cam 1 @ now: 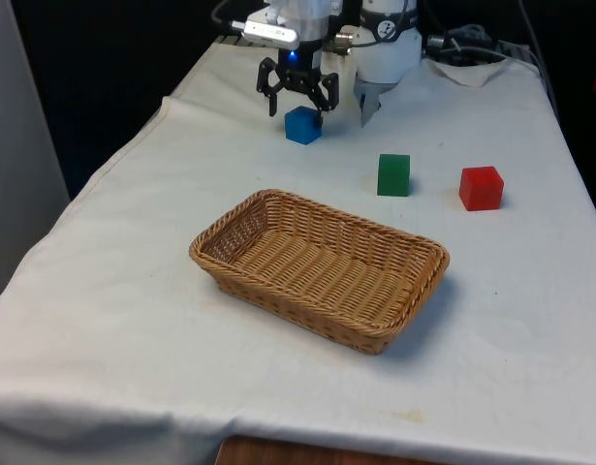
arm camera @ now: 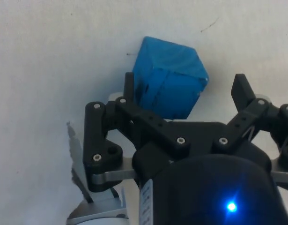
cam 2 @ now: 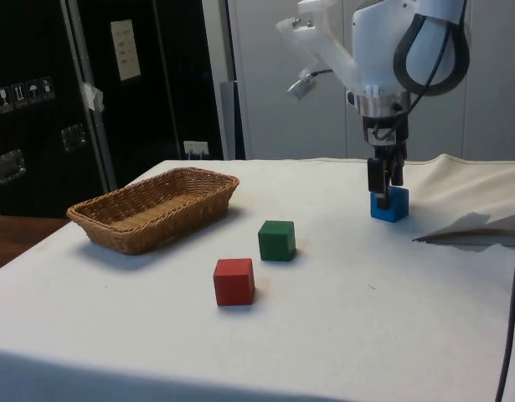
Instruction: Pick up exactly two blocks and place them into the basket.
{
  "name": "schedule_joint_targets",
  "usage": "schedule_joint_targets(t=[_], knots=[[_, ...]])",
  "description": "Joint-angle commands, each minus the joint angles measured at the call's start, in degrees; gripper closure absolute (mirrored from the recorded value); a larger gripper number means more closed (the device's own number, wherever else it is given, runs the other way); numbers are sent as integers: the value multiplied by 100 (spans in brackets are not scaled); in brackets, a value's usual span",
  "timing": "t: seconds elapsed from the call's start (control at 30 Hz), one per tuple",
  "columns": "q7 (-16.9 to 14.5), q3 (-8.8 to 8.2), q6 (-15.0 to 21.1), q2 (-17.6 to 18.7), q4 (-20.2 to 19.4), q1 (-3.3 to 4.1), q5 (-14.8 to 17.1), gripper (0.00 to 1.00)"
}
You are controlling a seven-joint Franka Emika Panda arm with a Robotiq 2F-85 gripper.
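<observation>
A blue block rests on the white cloth at the far end of the table. My gripper hangs just over it, open. In the wrist view the blue block lies between the two fingers of the gripper, close against one finger and apart from the other. From the side, the gripper reaches down past the top of the blue block. A green block and a red block stand towards the front view's right. The wicker basket sits mid-table with nothing in it.
In the side view the green block and red block lie between the basket and the gripper. The cloth is folded up near the robot's base.
</observation>
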Motion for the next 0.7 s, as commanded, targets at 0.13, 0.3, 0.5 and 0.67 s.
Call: schedule_joint_targets(t=[0.13,0.3,0.5,0.67], knots=[[40,-6,6,29,17,6,-23,0],[0,0,0,-6,0,0,0,49],[29,-6,17,34,23,0,-17,98],[0,0,-6,-11,0,0,0,97]])
